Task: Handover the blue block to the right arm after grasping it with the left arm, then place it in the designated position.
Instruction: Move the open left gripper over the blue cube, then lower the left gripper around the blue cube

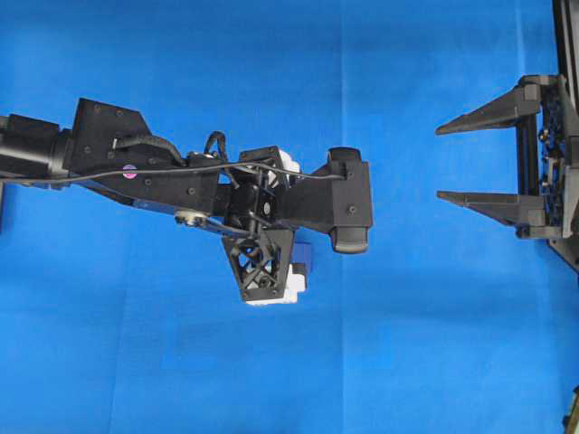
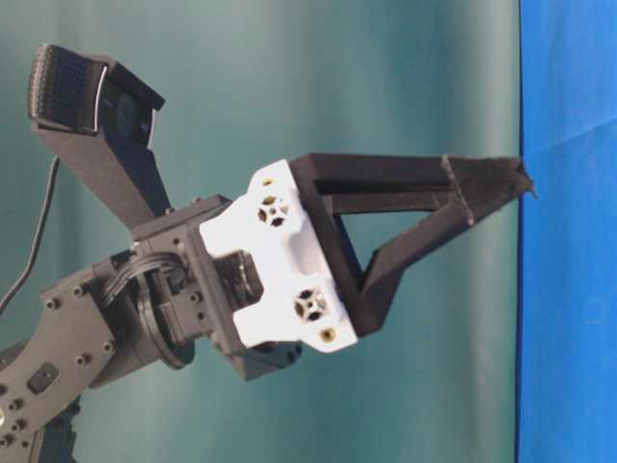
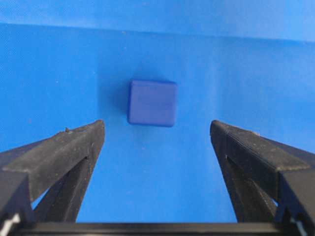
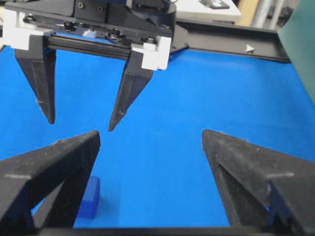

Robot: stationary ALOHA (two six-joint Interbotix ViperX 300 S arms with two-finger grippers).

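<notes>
Fingers (image 3: 59, 152) of the left gripper (image 3: 157, 135) are spread wide and nothing is held; the blue block (image 3: 152, 103) is seen centre frame in the left wrist view, flat on the blue cloth (image 3: 246, 59), just beyond the tips and in line with the gap. No grasp made yet. At far right of the overhead view, the right gripper (image 1: 439, 163) is parked, released, empty. Grasp, handover and placement all judged outstanding.

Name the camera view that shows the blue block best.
The left wrist view: the blue block lies whole and unobstructed on the cloth. Overhead shows only a sliver beside the left arm; the right wrist view shows part of it behind a finger; the table-level view shows none.
</notes>
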